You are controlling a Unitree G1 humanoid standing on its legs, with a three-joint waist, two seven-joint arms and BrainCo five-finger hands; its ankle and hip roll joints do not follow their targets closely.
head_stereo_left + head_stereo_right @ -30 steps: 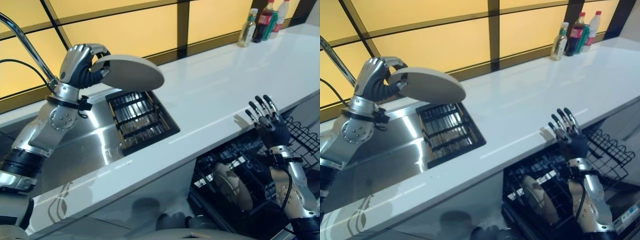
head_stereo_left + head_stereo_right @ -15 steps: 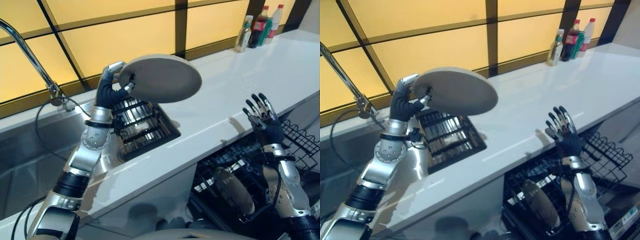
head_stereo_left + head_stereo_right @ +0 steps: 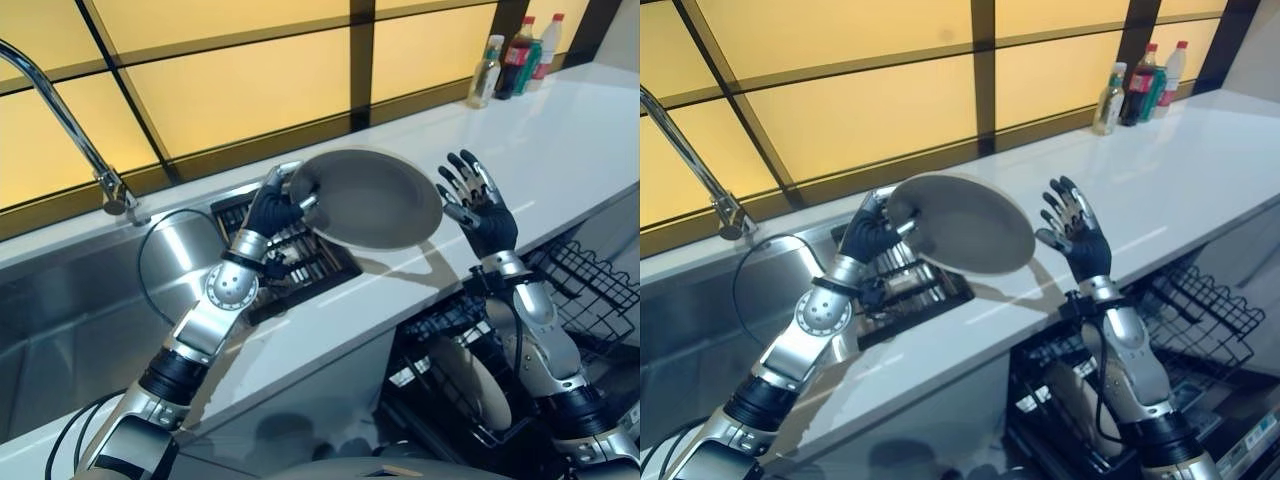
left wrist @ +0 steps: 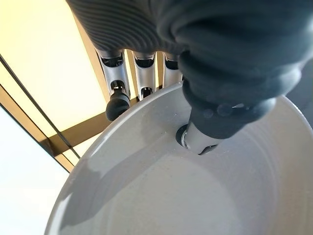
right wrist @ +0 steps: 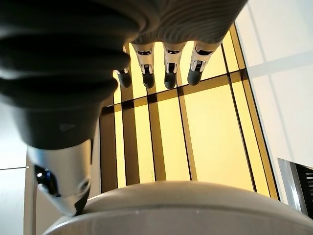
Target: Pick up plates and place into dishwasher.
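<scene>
A grey round plate (image 3: 370,198) hangs tilted above the white counter, pinched at its rim by my left hand (image 3: 272,207). In the left wrist view the thumb (image 4: 215,122) presses inside the plate (image 4: 166,196) and the fingers (image 4: 117,98) curl behind its edge. Just to the plate's right, my right hand (image 3: 482,208) is raised with its fingers spread, a small gap from the rim. The right wrist view has the plate's edge (image 5: 186,205) below the straight fingers (image 5: 168,73). The dishwasher rack (image 3: 590,280) stands pulled out under the counter, with another plate (image 3: 470,375) upright in it.
A steel sink (image 3: 80,300) with a tall tap (image 3: 60,110) lies at the left, and a dark drain grid (image 3: 300,265) sits beside it under the left hand. Several bottles (image 3: 515,55) stand at the counter's far right corner.
My left hand has carried the plate down and to the right, over the counter. My right hand has risen from beside the rack to just beside the plate's right rim.
</scene>
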